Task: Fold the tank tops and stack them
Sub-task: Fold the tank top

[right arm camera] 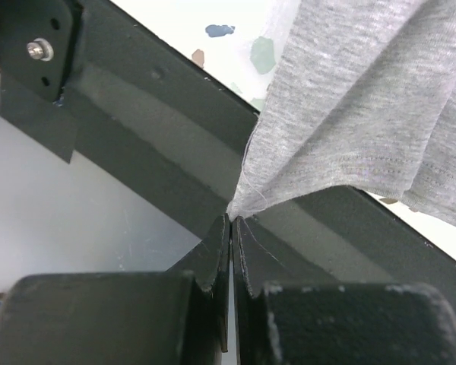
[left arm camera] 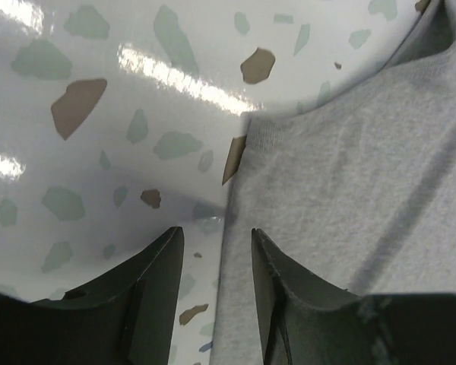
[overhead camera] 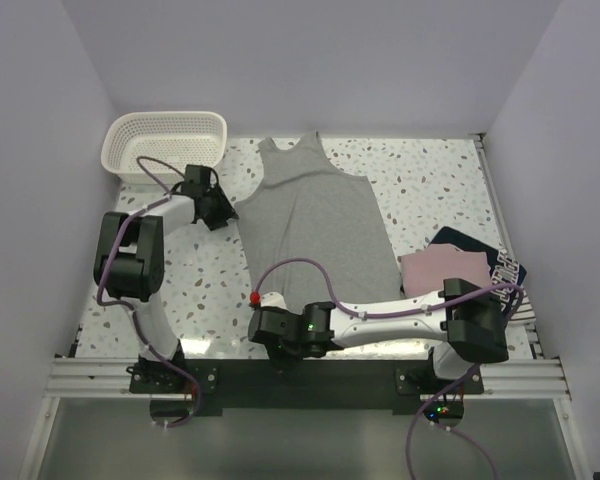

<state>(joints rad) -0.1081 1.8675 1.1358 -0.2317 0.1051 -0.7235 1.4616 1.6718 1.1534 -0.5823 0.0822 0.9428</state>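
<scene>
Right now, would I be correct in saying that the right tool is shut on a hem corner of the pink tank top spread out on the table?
Not quite: the top that the right tool pinches is the grey tank top, not a pink one, as the right wrist view shows. The rest of your statement holds.

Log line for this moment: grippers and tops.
grey tank top: flat, mid-table | right gripper: shut on its near hem | left gripper: open, straddling its side edge | pink top: lying on navy top
</scene>
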